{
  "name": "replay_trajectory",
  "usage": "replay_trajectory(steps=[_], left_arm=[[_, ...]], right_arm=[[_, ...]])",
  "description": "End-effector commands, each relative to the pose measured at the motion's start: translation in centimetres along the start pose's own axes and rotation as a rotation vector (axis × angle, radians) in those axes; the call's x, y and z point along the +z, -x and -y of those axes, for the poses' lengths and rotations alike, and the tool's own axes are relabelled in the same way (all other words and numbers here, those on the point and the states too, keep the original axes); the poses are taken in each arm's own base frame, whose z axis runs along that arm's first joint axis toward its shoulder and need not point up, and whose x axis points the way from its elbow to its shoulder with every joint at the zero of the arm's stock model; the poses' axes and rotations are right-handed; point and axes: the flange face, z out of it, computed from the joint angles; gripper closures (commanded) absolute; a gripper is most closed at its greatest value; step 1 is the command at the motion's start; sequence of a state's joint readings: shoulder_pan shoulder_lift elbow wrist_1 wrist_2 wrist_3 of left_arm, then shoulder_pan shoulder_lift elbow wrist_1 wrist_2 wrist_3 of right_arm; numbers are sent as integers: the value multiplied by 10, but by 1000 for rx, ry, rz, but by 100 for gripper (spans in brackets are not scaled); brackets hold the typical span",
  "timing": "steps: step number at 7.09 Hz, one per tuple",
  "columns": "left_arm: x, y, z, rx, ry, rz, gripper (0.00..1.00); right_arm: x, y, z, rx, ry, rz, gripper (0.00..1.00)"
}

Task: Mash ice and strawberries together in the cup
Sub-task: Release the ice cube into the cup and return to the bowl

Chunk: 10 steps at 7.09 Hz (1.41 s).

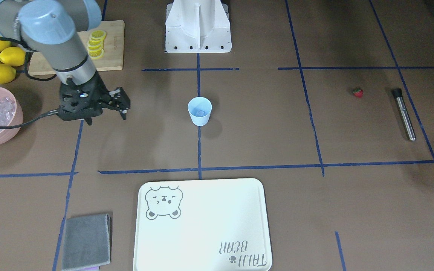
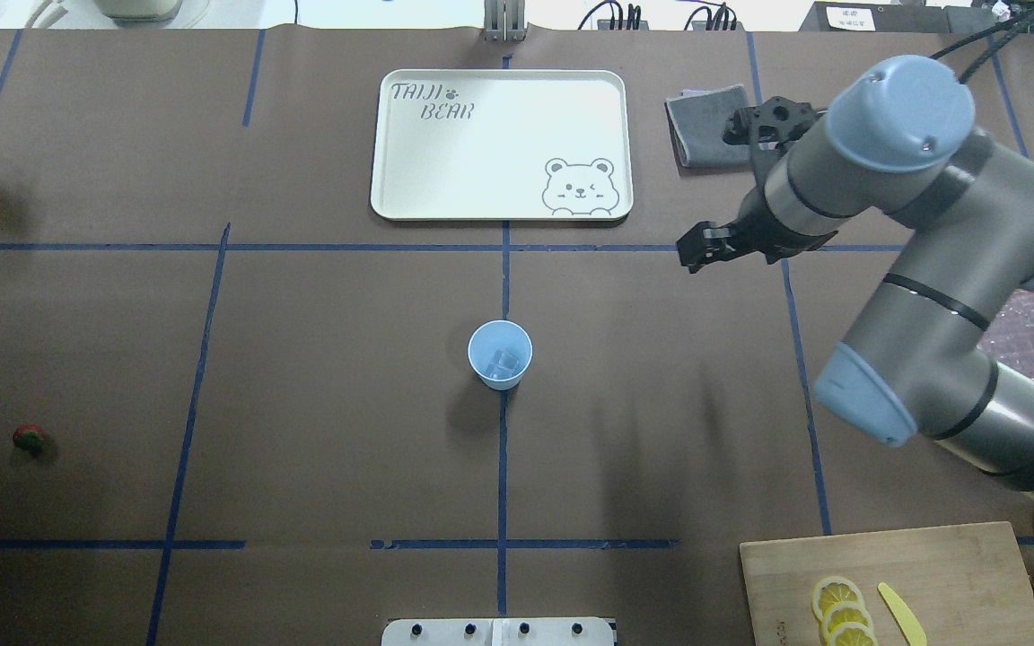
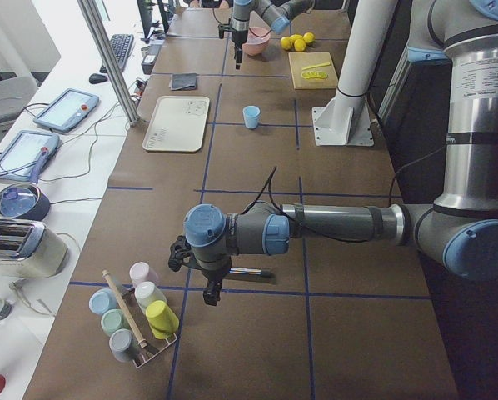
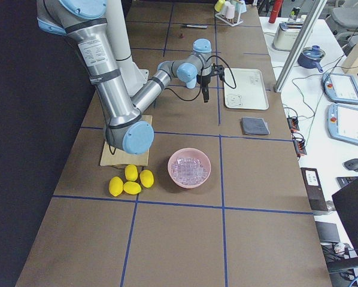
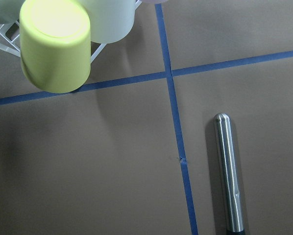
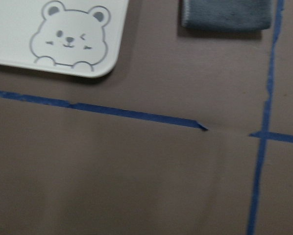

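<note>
Cup (image 2: 501, 380) with ice (image 2: 503, 361) inside, clearest overhead; right claw (image 1: 106, 119) apart, left claw (image 3: 208, 293) apart

Matt brown paper covers the table (image 1: 277, 131). Near the right gripper (image 1: 106, 119) lie a napped grey cloth (image 1: 86, 241) and a smooth cream tray (image 1: 209, 210). By the left gripper (image 3: 207, 296), the rod (image 5: 228, 171) is polished metal.

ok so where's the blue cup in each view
Front-facing: cup centre, above the bear tray, our landmark.
Overhead: cup centre, below the tray.
Left: cup upper middle, right of tray.
Right: cup not made out; tray upper right.
Left wrist: neither.
Right wrist: no cup; tray corner top left.
</note>
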State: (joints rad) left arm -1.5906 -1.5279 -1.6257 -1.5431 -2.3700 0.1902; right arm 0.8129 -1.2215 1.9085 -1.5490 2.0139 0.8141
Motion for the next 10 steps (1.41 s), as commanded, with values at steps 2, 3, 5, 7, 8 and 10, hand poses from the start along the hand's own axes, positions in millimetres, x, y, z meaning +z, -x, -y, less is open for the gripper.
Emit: replay_trajectory(steps=[2,3,5,7,8,10], left_arm=[[-3,-3,1,6,-6,1,0],[-3,-3,1,7,-7,1,0],[-3,-3,1,8,-8,1,0],[-4,-4,1,9,-9,2,0],[-3,-5,2,10,-10,-9,0],[-4,-7,2,9,-14,-27,0]], right_arm=[[-18,-203,-38,-143,43,-31,1],[-30,-248,-53,-134,39,-16,2],[-18,-293,-91,-106,61,-37,8],[-5,-305,-90,-43,71,-67,17],[0,-311,-89,-36,70,-96,19],[18,-326,-90,-30,80,-118,22]])
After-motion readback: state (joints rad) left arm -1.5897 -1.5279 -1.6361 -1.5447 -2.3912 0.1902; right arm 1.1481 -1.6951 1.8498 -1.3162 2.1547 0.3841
